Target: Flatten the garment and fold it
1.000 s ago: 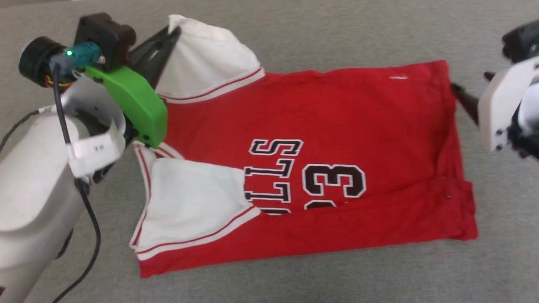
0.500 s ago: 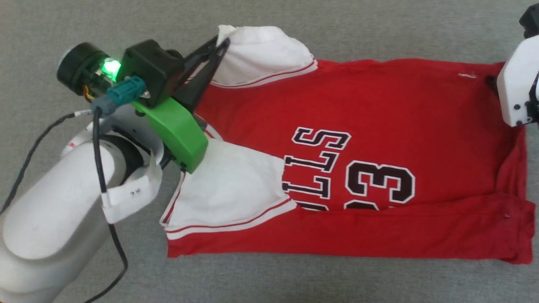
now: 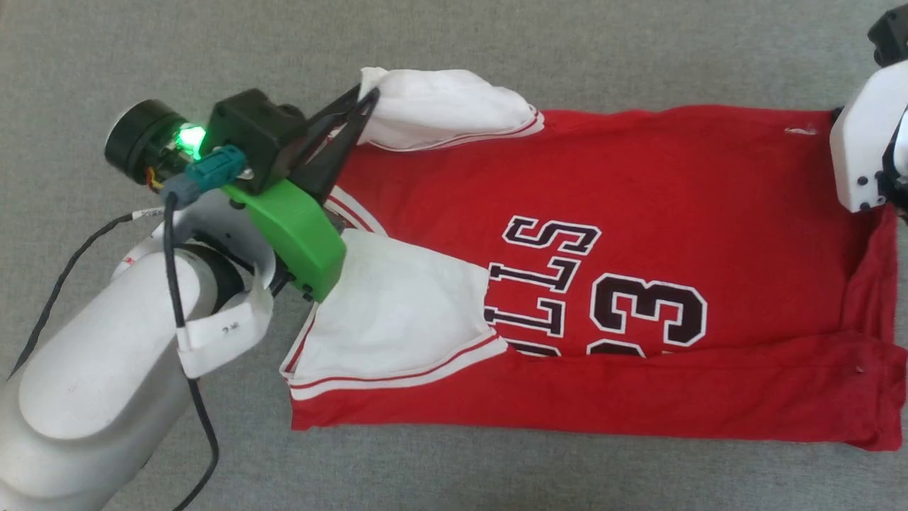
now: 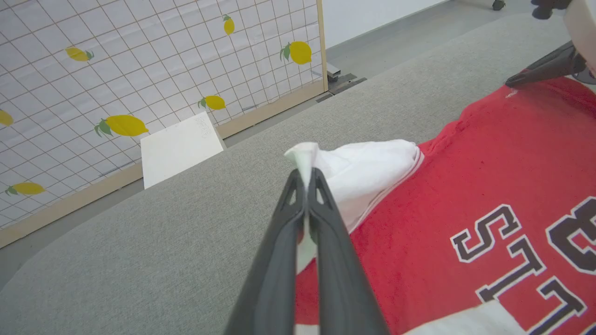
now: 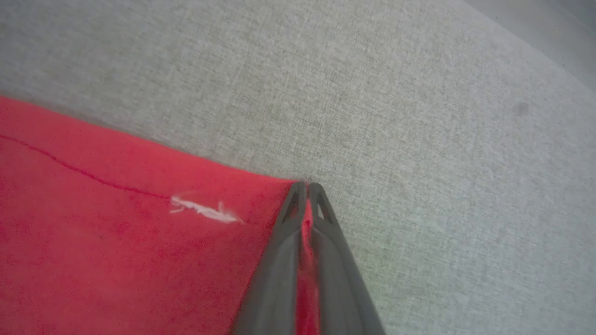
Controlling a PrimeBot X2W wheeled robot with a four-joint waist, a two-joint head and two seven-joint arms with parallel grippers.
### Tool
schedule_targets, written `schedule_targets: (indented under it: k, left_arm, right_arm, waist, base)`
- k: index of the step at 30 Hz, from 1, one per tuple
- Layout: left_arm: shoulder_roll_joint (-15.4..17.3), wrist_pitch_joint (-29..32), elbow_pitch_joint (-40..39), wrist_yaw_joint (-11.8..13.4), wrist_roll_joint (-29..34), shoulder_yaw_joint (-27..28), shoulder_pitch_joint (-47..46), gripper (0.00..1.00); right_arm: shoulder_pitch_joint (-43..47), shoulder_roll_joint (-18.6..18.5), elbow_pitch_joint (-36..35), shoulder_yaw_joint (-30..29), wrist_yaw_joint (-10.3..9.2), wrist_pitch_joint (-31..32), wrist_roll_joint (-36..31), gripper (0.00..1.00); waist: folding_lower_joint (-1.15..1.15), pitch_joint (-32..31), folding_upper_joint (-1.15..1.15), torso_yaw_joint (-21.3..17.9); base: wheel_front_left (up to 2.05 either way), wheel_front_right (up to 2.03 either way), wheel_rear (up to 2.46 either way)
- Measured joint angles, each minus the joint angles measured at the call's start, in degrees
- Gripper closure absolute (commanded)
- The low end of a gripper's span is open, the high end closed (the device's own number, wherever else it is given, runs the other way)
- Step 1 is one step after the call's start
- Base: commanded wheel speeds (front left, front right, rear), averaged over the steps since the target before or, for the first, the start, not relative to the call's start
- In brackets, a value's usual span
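The garment (image 3: pixel 638 184), a red jersey with white sleeves and black lettering, lies sideways on the grey surface, its near long edge folded over the number. My left gripper (image 3: pixel 365 96) is shut on the tip of the far white sleeve (image 3: pixel 440 106); in the left wrist view that white cloth (image 4: pixel 368 167) sticks out past the left gripper (image 4: pixel 306 174). My right gripper (image 5: pixel 307 186) is shut on the jersey's far hem corner (image 5: pixel 260 195), red cloth pinched between its fingers. In the head view its white housing (image 3: pixel 862 152) covers that corner.
The grey padded surface (image 3: pixel 496 42) extends all around the jersey. Beyond its far edge, in the left wrist view, stand a lemon-patterned grid panel (image 4: pixel 139 70) and a white board (image 4: pixel 179 149) on the floor. The near white sleeve (image 3: pixel 397 312) lies folded onto the chest.
The right gripper has come in to the far hem corner and shut on it. The head camera shifted, so the jersey sits further right. The left gripper keeps its hold on the sleeve tip.
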Motion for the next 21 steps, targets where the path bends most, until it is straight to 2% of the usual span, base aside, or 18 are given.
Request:
schedule_targets:
  k: [11,18,21]
  left_arm:
    - [0.9,-3.5,4.0,2.4,-3.6,2.3,6.8,1.00]
    - [2.5,-3.5,2.6,4.1,-6.8,2.2,14.6,1.00]
    - [3.3,-3.1,1.9,5.3,-8.1,1.9,18.5,1.00]
  right_arm:
    - [6.4,0.8,-0.3,-3.2,0.00,-11.1,3.9,1.00]
    - [16.6,0.7,-5.6,-6.0,0.00,-14.0,7.4,1.00]
    - [22.1,2.1,-8.2,-8.0,0.00,-13.0,11.3,1.00]
  waist:
    - [0.00,-7.7,0.00,-1.6]
    - [0.00,-13.4,0.00,-2.0]
    - [0.00,-15.5,0.00,-2.1]
  base:
    - [0.00,0.00,0.00]
    - [0.00,0.00,0.00]
    - [0.00,0.00,0.00]
